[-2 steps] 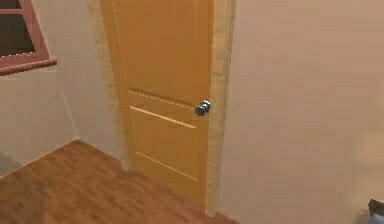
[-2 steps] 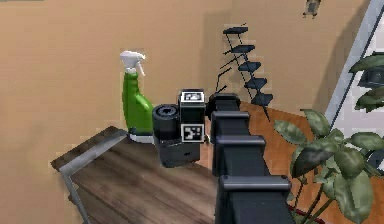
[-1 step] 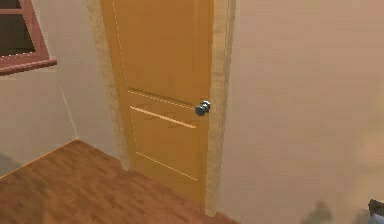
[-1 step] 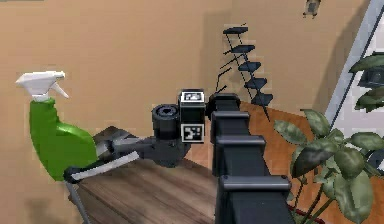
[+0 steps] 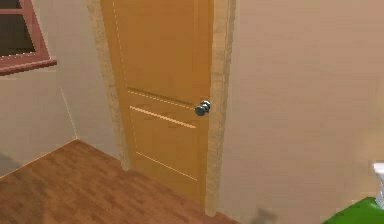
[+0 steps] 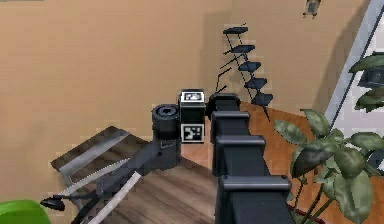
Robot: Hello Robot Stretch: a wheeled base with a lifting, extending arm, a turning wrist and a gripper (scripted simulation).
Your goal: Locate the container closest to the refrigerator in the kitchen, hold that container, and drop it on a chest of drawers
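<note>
The wooden door (image 5: 165, 90) with its round knob (image 5: 203, 108) stood closed ahead. Going by the task's wording, the container probably waited in a kitchen somewhere beyond that door, near the refrigerator. The gripper (image 6: 70, 197) hung over a wooden tabletop, with a grey frame (image 6: 95, 150) and a green blob (image 6: 20, 212) close by, so whether it carried anything could not be told. A kitchen container would likely be light, rigid and smooth-sided, perhaps breakable. Taking it across its wall at mid-height seemed safest.
</note>
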